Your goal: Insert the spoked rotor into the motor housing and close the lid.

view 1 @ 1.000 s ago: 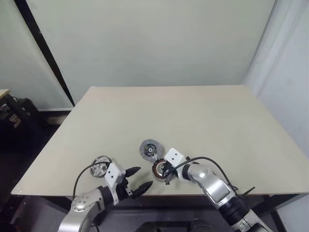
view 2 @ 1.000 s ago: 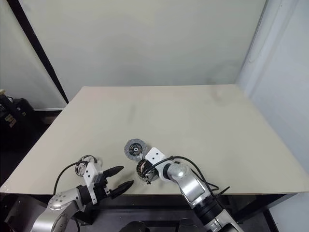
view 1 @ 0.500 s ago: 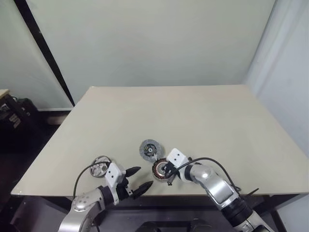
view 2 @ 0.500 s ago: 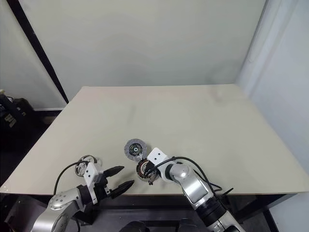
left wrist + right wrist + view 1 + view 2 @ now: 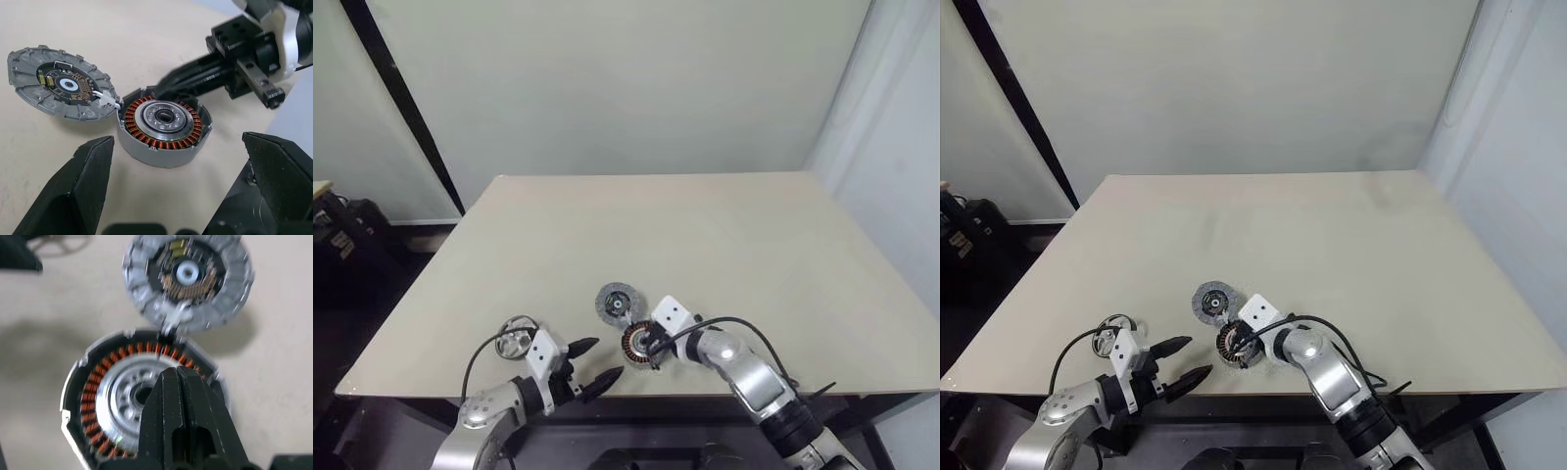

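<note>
We see glossy copper windings in the matt grey motor housing point(image 5: 164, 128), beside matt black plastic claw fingers point(image 5: 78, 183), on a smooth matt table point(image 5: 724, 245).

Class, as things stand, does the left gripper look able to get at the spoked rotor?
Probably yes: the spoked rotor lies on bare table beside the open left gripper, nothing between them.

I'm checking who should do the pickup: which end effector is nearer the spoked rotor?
Left. The left end effector hovers open just right of the spoked rotor; the right end effector is shut at the motor housing, farther right.
</note>
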Available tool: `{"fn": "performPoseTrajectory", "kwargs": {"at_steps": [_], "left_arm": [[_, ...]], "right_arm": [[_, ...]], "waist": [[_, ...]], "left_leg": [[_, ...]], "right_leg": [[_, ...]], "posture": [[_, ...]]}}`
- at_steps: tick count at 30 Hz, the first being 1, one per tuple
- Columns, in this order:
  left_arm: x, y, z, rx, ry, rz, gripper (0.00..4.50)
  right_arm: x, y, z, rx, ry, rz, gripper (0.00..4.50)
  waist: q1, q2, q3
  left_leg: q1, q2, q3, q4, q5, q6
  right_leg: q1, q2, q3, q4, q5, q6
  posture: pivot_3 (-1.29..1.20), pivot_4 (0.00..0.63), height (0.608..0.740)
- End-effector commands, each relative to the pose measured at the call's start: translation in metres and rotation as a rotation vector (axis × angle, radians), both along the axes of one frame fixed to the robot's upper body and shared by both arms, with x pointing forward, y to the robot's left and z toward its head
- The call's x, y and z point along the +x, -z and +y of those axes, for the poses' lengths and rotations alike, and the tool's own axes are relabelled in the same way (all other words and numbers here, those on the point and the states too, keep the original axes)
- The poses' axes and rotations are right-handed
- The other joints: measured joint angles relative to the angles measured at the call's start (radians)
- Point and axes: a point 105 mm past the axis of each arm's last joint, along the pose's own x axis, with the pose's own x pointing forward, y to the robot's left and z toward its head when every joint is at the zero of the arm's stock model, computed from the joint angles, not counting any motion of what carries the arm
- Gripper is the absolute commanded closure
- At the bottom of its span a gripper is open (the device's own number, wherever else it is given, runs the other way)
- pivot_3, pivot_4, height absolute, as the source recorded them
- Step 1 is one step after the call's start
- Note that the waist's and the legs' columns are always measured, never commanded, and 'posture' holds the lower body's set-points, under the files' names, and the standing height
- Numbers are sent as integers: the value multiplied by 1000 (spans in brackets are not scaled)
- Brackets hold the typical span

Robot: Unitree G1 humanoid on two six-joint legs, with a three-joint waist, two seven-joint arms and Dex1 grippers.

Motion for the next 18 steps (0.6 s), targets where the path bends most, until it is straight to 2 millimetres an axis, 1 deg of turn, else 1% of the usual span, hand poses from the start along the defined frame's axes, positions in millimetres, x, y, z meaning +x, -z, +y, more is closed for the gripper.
{"fn": "performPoseTrajectory", "kwargs": {"at_steps": [1,5,9,12,18], "left_arm": [[4,-8,-1,0,11,-40,0],[4,-7,-2,-1,11,-38,0],[3,-7,-2,-2,8,-37,0],[3,-7,-1,-1,7,-37,0],[3,-7,-1,-1,2,-39,0]], "right_arm": [[3,-21,8,52,-29,-58,4479],[-5,-14,11,22,-79,-36,4479],[-13,1,8,-62,-117,-21,4479],[-10,6,4,-95,-94,-17,4479],[-1,7,-6,-146,-28,-27,4479]], "waist": [[0,0,0],[0,0,0],[0,0,0],[0,0,0],[1,0,0]], "left_leg": [[0,0,0,0,0,0],[0,0,0,0,0,0],[0,0,0,0,0,0],[0,0,0,0,0,0],[0,1,0,0,0,0]], "right_leg": [[0,0,0,0,0,0],[0,0,0,0,0,0],[0,0,0,0,0,0],[0,0,0,0,0,0],[0,0,0,0,0,0]], "posture": [[0,0,740],[0,0,740],[0,0,740],[0,0,740],[0,0,740]]}}
